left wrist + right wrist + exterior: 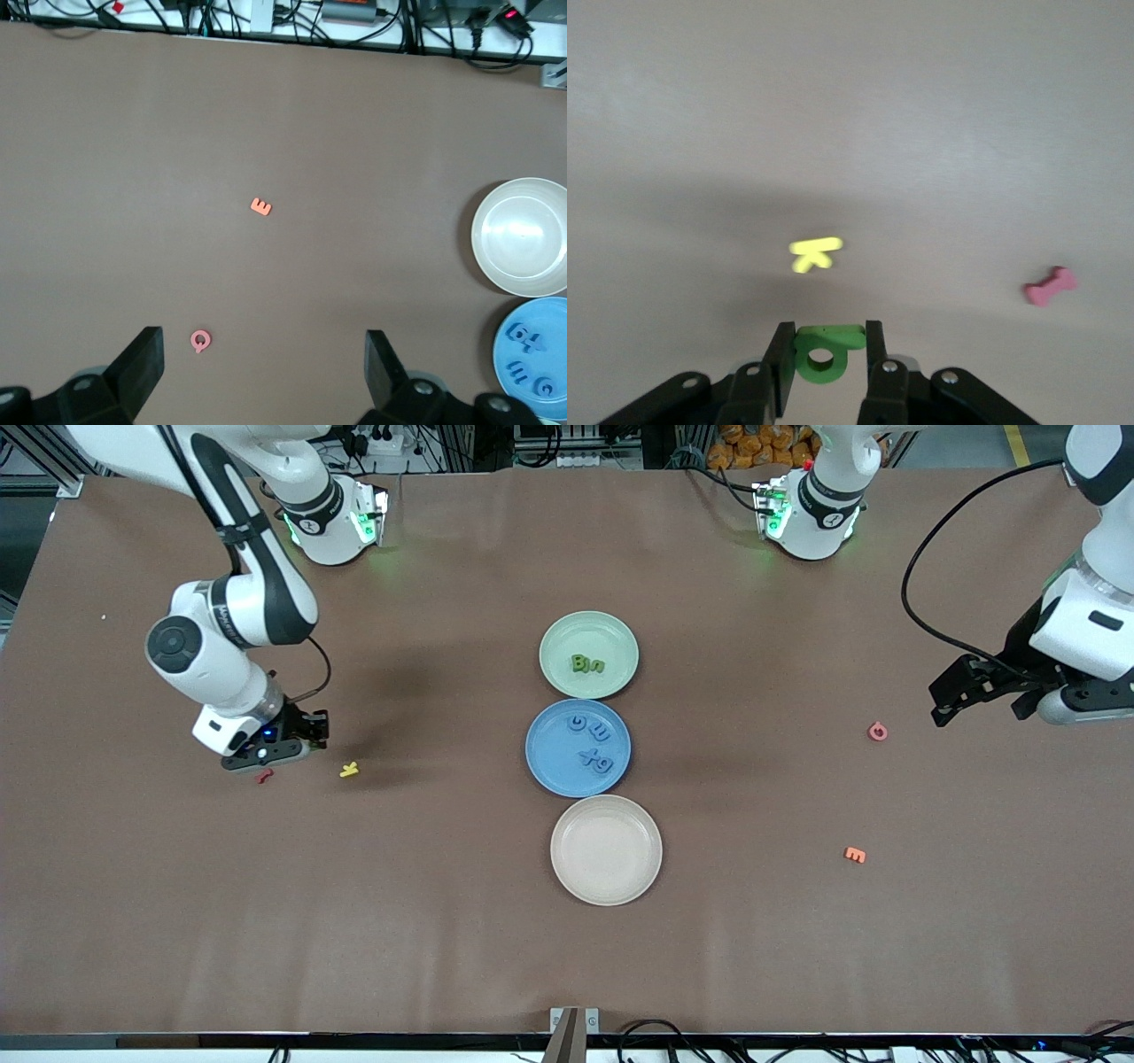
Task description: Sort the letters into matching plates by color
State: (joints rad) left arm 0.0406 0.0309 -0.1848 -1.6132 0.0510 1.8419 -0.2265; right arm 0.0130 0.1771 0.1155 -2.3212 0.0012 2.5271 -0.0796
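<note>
Nearly finished: four blue letters [592,742] lie in the blue plate [542,757], two green ones [588,663] in the green plate [620,638]. The right gripper [824,356], toward its own table end, pinches the last green letter [824,352]. The left gripper [264,372] waits, jaws wide and empty.

The table [266,921] wears a matt brown covering, smooth but faintly creased like paper. The green plate [611,631] and blue plate look matt, the beige plate slightly glossy. The green letter [822,358] looks like soft, dull foam.
</note>
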